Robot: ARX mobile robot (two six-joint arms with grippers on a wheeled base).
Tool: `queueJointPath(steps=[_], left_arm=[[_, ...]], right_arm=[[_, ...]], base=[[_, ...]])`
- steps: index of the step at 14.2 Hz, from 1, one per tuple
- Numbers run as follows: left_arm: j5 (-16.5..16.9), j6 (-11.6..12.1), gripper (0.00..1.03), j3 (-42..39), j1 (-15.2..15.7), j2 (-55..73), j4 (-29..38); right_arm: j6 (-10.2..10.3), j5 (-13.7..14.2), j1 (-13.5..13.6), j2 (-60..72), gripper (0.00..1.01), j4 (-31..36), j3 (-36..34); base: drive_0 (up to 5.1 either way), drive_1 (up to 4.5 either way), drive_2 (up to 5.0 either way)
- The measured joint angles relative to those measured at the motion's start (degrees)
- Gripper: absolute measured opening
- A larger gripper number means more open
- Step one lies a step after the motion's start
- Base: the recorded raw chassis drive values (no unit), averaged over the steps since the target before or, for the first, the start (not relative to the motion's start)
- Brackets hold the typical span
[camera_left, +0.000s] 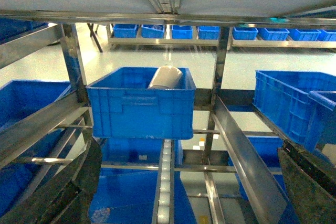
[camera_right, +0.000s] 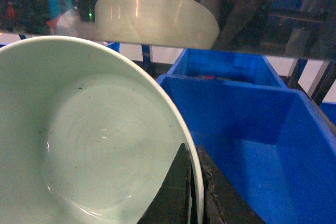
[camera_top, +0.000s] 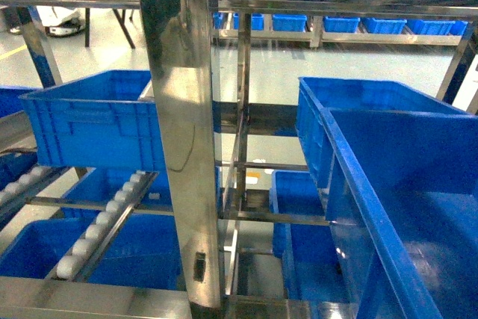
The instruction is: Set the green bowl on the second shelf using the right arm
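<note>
Dark, rough-faced jaws at the edges of both wrist views

In the left wrist view, the left gripper showed as two broad, curved black fingers at the lower corners, their surfaces mottled, worn and grainy, the right one edged by a thin black strip. In the right wrist view, the right gripper appeared as two narrow, dark wedge-shaped fingers tapering upward, one smooth black, the other coarse and pebbled. No arm parts appeared in the head view.

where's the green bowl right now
The green bowl fills the left of the right wrist view, its rim pinched by the right gripper, just left of a blue crate and below a shiny shelf edge.
</note>
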Motion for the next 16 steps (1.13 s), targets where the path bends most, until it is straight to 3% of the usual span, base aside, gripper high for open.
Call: queueJointPath(steps=[4, 7, 12, 14, 16], left_arm=[[0.0, 0.0, 0.98, 0.0, 0.0, 0.0, 0.0], [0.0, 0.0, 0.98, 0.0, 0.0, 0.0, 0.0], [0.0, 0.0, 0.98, 0.0, 0.0, 0.0, 0.0], [0.0, 0.0, 0.98, 0.0, 0.0, 0.0, 0.0], [0.0, 0.0, 0.98, 0.0, 0.0, 0.0, 0.0]], right_arm=[[-3.9, -3.5, -5.5, 4.8, 0.02, 1.2, -4.9], [-6.4, -6.1, -8.9, 14.1, 0.02, 9.9, -7.0], [-8.9, -6.0, -8.5, 40.9, 0.02, 27.6, -2.4], [-9.5, -5.1, -7.1, 50.7, 0.02, 31.4, 2.4], [-11.3, -4.8, -6.3, 59.9, 0.02, 30.7, 7.6]], base=[[0.0, 0.00, 0.0], [0.0, 0.00, 0.0], [0.0, 0.00, 0.0], [0.0, 0.00, 0.0], [0.0, 0.00, 0.0]])
